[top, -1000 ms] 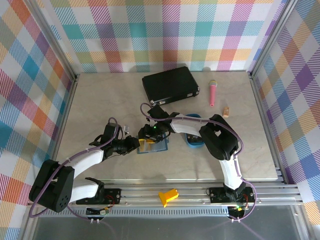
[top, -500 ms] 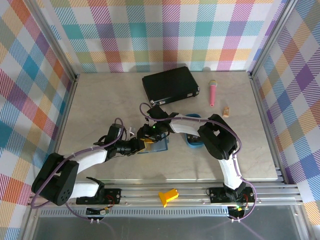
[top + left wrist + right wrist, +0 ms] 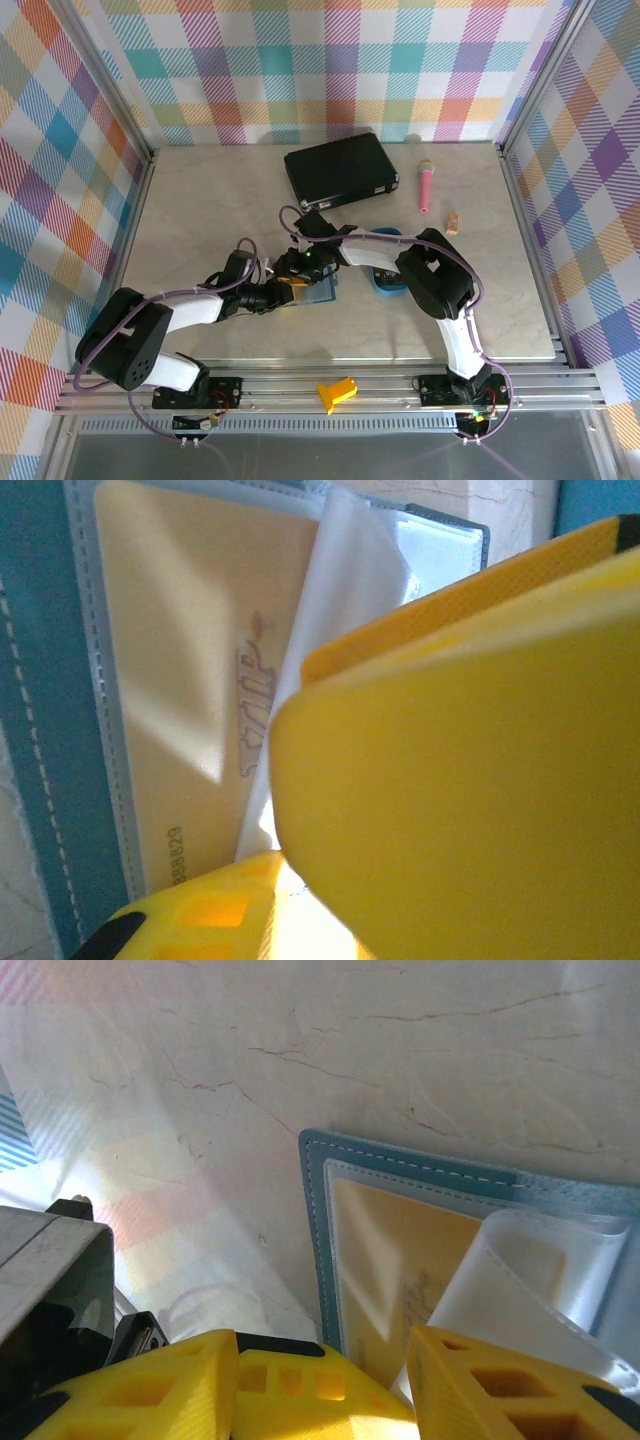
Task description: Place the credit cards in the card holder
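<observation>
yellow card (image 3: 385,1250) in card holder (image 3: 312,1190) pocket | R gripper (image 3: 297,272) by clear sleeve (image 3: 520,1260), prob. lifts it | L gripper (image 3: 275,293) adj. | both grips unclear

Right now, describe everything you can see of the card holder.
The card holder is a teal-blue wallet with pale stitching along its edge, lying open and flat on the marbled table. Inside, one clear plastic pocket holds a yellow-orange card embossed VIP, and a loose translucent sleeve curls up beside it. It sits near the table's middle, left of a blue tray. Both arms' yellow jaws hang close over it; contact cannot be told.
</observation>
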